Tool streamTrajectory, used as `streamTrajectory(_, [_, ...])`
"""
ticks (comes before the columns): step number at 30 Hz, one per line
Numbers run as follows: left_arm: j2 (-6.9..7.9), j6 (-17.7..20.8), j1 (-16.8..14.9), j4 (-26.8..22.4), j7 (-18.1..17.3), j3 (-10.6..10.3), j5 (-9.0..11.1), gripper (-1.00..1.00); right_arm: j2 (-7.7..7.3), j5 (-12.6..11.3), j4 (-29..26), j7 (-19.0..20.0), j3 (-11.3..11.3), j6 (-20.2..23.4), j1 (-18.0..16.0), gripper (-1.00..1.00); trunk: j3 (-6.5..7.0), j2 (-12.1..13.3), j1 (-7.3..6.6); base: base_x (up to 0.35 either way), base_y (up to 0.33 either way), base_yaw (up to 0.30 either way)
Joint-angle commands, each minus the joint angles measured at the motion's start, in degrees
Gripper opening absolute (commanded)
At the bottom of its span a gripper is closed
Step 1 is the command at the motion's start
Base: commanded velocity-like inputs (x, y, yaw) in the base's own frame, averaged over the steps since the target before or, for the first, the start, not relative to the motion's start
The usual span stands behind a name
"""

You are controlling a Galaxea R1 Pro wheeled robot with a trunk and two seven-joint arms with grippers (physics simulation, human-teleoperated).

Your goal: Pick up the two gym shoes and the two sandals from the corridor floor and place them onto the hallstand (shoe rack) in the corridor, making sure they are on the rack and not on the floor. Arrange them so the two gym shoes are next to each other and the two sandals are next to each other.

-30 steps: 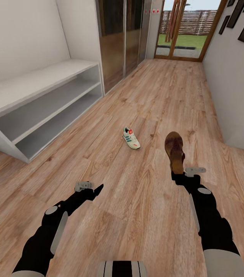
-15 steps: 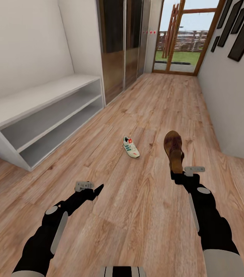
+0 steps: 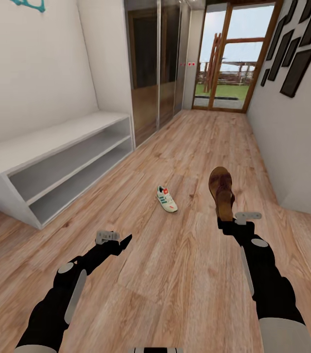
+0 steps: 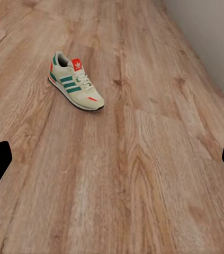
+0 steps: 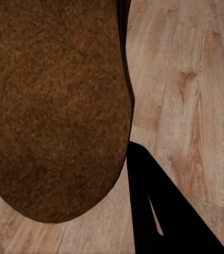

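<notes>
One white gym shoe [image 3: 167,198] with green stripes lies on its sole on the corridor floor [image 3: 185,274], ahead of me and between my arms; the left wrist view shows the gym shoe [image 4: 75,87] too. My right gripper [image 3: 226,221] is shut on the heel end of a dark brown sandal [image 3: 221,190], held above the floor with its toe pointing away. The sandal's brown sole [image 5: 53,106] looms close in the right wrist view, with a dark finger [image 5: 149,201] beside it. My left gripper [image 3: 122,241] hangs open and holds nothing, short of the shoe. The hallstand is in view.
The plain low white hallstand [image 3: 52,147] with two open shelves stands against the left wall. Mirrored wardrobe doors [image 3: 155,63] follow it, and a glass door [image 3: 229,59] ends the corridor. The right wall [image 3: 293,137] carries dark picture frames.
The head view has tilted upward, showing more of the walls and the far door. Both arms keep the same pose, and the sandal stays in the right gripper.
</notes>
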Motion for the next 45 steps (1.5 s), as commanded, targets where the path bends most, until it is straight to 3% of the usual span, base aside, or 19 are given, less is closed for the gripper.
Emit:
streamTrajectory(1, [-0.06, 0.6, 0.0, 0.0, -0.3, 0.2, 0.5, 1.0, 0.06, 0.4, -0.1, 0.5, -0.2, 0.3, 0.0, -1.0, 0.28, 0.0, -0.03, 0.0, 0.0, 0.0])
streamTrajectory(16, [-0.06, 0.5, 0.0, 0.0, -0.3, 0.2, 0.5, 1.0, 0.06, 0.4, -0.1, 0.5, -0.2, 0.3, 0.0, -1.0, 5.02, 0.2, -0.42, 0.0, 0.0, 0.0])
streamTrajectory(19, [-0.06, 0.5, 0.0, 0.0, -0.3, 0.2, 0.5, 1.0, 0.06, 0.4, -0.1, 0.5, -0.2, 0.3, 0.0, -1.0, 5.84, 1.4, -1.08, 0.0, 0.0, 0.0])
streamTrajectory(35, [-0.06, 0.5, 0.0, 0.0, -0.3, 0.2, 0.5, 1.0, 0.06, 0.5, -0.1, 0.5, -0.1, 0.3, 0.0, -1.0, 6.42, 1.4, -1.08, 0.007, 0.0, 0.0])
streamTrajectory(45, [-0.06, 0.5, 0.0, 0.0, -0.3, 0.2, 0.5, 1.0, 0.04, 0.5, -0.1, 0.5, -0.1, 0.3, 0.0, -1.0, 6.42, 1.4, -1.08, 0.273, 0.0, -0.002])
